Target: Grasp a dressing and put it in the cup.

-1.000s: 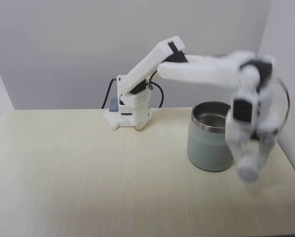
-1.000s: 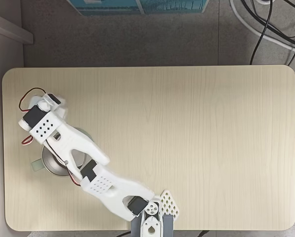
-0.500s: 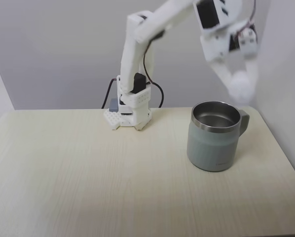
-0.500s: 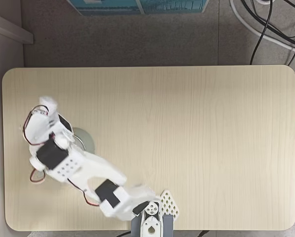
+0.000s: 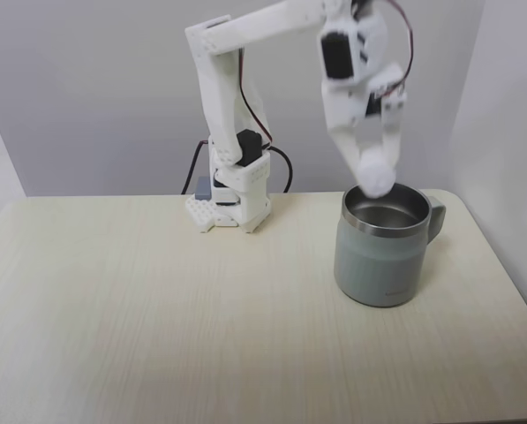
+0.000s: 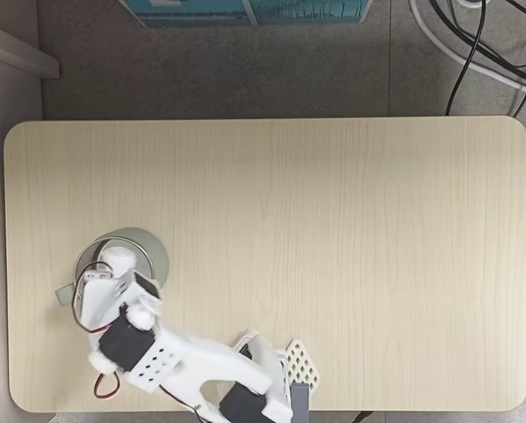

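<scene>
We take the cup [image 5: 382, 256] as our landmark: it stands upright on the table [image 5: 157, 309], near the right edge in the fixed view from the front, its handle [image 5: 436, 216] turned to the right and its shiny steel mouth open to the ceiling.

Directly above that mouth we see the gripper [image 5: 375, 175] pointing straight down, its two fingers closed around the dressing [image 5: 377, 178], a small white roll. The roll hangs just over the cup's rim, toward the back left part of the opening as the front view shows it. In the fixed view from above, the dressing [image 6: 116, 260] and the gripper [image 6: 113, 264] sit inside the circle of the cup [image 6: 152, 251], which tells us the roll is lined up over the hollow and not over the wall.

We judge that the arm holds the roll this way, high and vertical, so that it can fall cleanly into the cup once the fingers part. The roll is soft and light, so a short drop should do it no harm. The cup's wide mouth leaves some room for error, though the roll sits nearer one side than the middle.
</scene>
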